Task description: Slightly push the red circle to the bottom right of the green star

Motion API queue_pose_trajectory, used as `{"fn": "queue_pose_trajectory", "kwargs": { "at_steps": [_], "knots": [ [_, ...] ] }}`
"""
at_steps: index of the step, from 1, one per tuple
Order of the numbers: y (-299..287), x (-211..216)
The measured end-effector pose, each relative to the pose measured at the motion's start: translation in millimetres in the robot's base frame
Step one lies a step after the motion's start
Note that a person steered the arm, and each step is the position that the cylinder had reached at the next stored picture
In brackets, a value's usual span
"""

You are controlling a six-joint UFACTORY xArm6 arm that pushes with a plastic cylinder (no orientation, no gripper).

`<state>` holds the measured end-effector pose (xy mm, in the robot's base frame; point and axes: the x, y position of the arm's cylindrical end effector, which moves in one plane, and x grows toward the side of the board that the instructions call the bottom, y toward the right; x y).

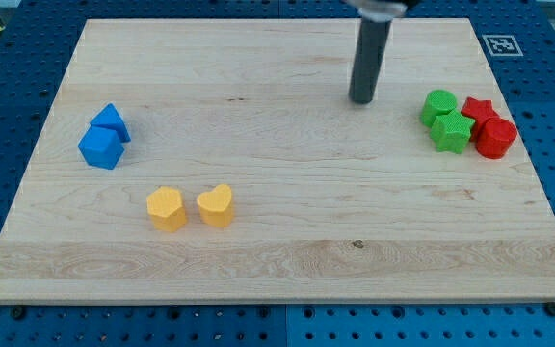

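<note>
The red circle (496, 138) sits at the view's right, touching the right side of the green star (451, 132). A green circle (439, 105) lies just above the green star, and a red star (477, 109) lies just above the red circle. My tip (361, 99) rests on the board to the left of this cluster, about eighty pixels from the green circle, touching no block.
Two blue blocks (104, 137) sit together at the view's left. A yellow hexagon (166, 208) and a yellow heart (216, 205) lie side by side at lower left centre. The wooden board (277, 260) ends just right of the red blocks.
</note>
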<state>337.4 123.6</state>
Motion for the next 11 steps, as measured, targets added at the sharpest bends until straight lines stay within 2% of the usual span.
{"fn": "queue_pose_trajectory", "kwargs": {
  "at_steps": [1, 2, 4, 6, 9, 10, 11],
  "knots": [
    [67.0, -41.7],
    [124.7, -37.7],
    [178.8, 10.0],
    [181.5, 63.8],
    [151.6, 100.4],
    [151.6, 141.7],
    [149.1, 141.5]
  ]
}}
